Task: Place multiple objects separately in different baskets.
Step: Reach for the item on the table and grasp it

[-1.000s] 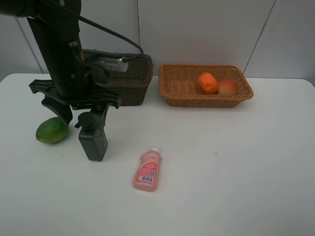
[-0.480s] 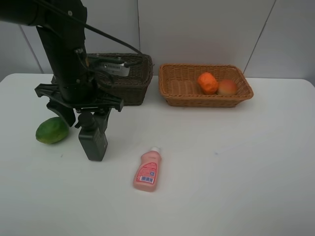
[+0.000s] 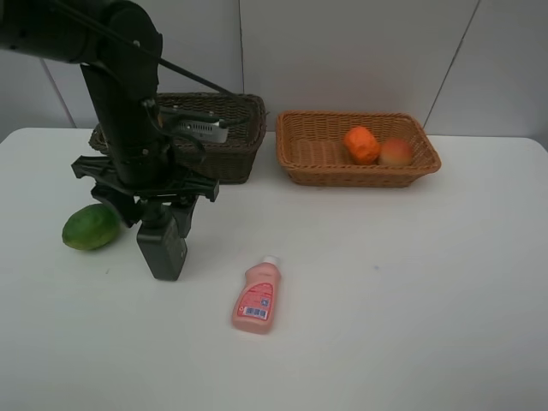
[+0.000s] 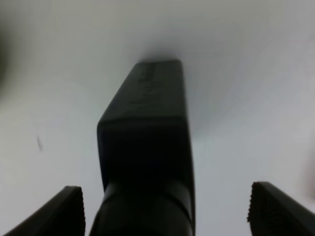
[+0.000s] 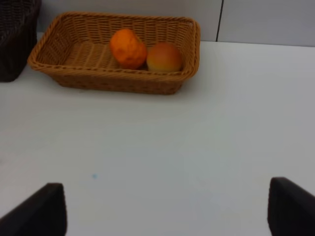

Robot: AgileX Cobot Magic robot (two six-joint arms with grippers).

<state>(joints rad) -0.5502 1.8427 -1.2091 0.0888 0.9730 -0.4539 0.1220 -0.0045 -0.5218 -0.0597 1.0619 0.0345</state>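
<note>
Left claw [image 3: 152,217], apart, is straddling the bottle [image 3: 163,253] at left, hiding its pump; right claw [image 5: 170,206], cropped, is gaping empty.

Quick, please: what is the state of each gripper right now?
Left gripper: open, jaws on either side of the dark pump bottle, not touching it.
Right gripper: open, holding nothing.

You've got a matte-black left arm [image 3: 120,94], thin black cable [image 3: 197,73] running off it, silver-grey camera box [image 3: 197,128] at the wrist, ridged black fingertips [image 4: 69,214].
</note>
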